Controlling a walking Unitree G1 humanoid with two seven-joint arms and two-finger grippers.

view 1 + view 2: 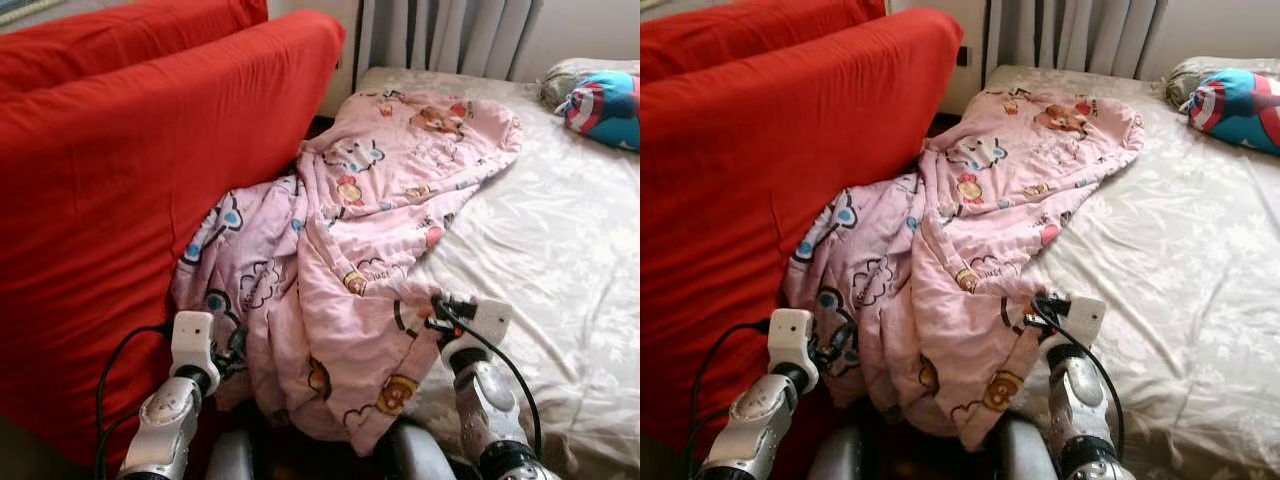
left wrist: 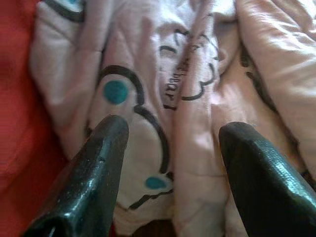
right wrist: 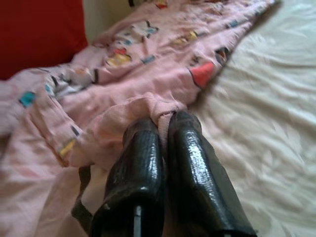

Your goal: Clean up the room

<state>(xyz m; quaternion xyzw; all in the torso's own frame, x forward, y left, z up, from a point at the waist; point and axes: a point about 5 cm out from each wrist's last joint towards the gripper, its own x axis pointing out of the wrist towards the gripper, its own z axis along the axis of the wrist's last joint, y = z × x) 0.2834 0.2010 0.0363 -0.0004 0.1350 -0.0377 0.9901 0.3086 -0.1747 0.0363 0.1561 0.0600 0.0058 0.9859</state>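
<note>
Pink quilt [image 1: 370,230] pinched in the clenched right claw [image 3: 165,123]; left claw [image 2: 170,148] spread wide against it.

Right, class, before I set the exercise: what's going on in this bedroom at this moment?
The robot is tidying a rumpled pink cartoon-print blanket that lies heaped between the red sofa and the bed. Its right gripper is shut on a pinched fold at the blanket's edge, by the bed. The left gripper is open against the blanket's sofa side, gripping nothing yet. A colourful pillow sits at the bed's far corner.
</note>
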